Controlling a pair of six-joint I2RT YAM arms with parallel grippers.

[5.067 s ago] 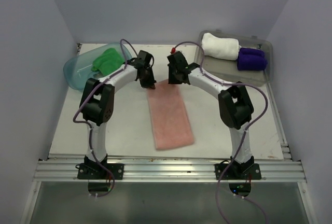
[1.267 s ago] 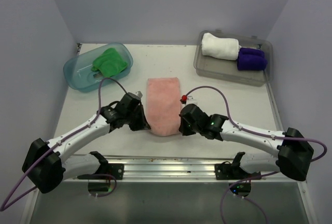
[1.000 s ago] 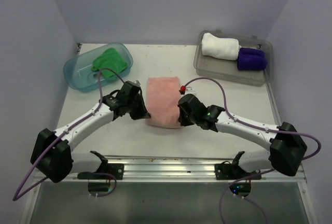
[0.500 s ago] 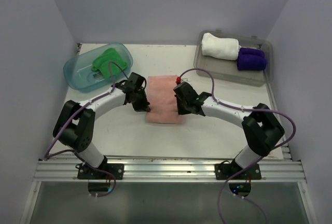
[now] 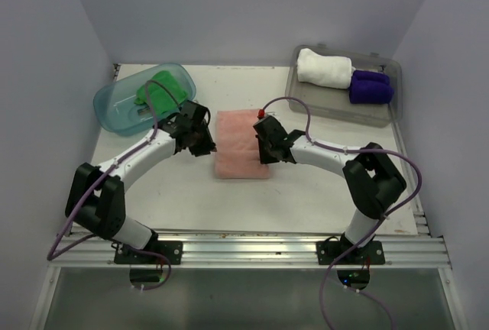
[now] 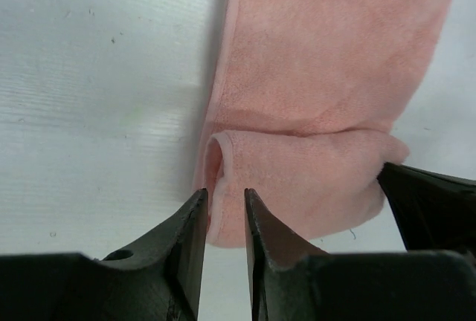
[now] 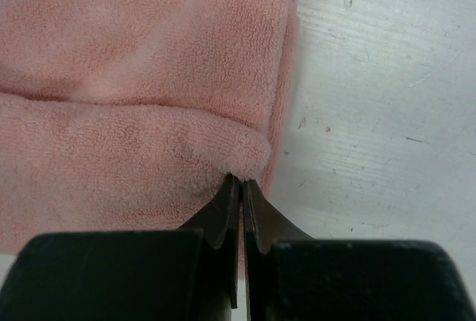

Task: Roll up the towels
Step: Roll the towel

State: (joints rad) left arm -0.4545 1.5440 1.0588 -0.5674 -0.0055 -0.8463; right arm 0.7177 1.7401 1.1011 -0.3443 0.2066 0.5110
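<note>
- Top external view: the pink towel (image 5: pixel 242 145) is spread in the middle of the tabletop (image 5: pixel 321 185), with its near end folded over onto itself.
- The left jaws are parted a little, and the fold's left edge is seen right at their tips.
- The right jaws are pinched shut on the fold's right corner.
- The white towel (image 5: pixel 324 67) and purple towel (image 5: pixel 370 85) are rolled up in the grey tray (image 5: pixel 336 108).
- The green towel (image 5: pixel 162 88) is bunched in the teal tub (image 5: pixel 111 108).

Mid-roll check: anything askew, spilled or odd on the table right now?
Nothing spilled or damaged. On the pink towel, the folded-over end gapes into a loose loop at its left edge, by the open left pincer; at the right pincer the fold looks tighter.
</note>
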